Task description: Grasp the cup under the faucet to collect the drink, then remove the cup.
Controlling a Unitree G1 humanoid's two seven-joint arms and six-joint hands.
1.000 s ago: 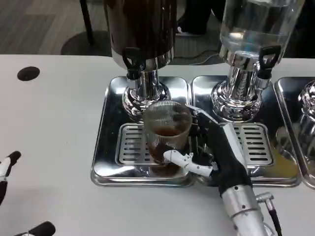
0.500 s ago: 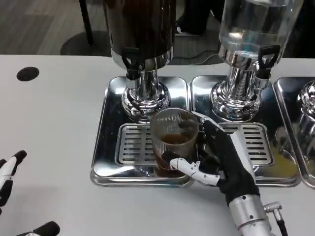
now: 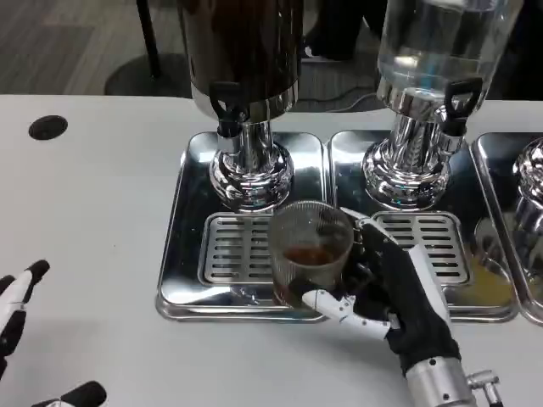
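Note:
A clear ribbed plastic cup (image 3: 309, 246) with brown drink in its bottom stands upright at the front right of the left drip tray (image 3: 182, 254). My right hand (image 3: 399, 292) grips it from the right, thumb across its front. The dark dispenser's faucet (image 3: 227, 106) is behind and to the left of the cup, no longer above it. My left hand (image 3: 21, 297) shows at the lower left edge over the table, fingers spread and holding nothing.
A second dispenser with clear liquid (image 3: 437, 51) stands on its own tray (image 3: 484, 292) to the right. A third tray edge (image 3: 530, 212) lies at the far right. A black hole (image 3: 48, 127) marks the table at upper left.
My right hand has drawn the cup toward me and to the right, away from under the faucet. The left hand has shifted slightly.

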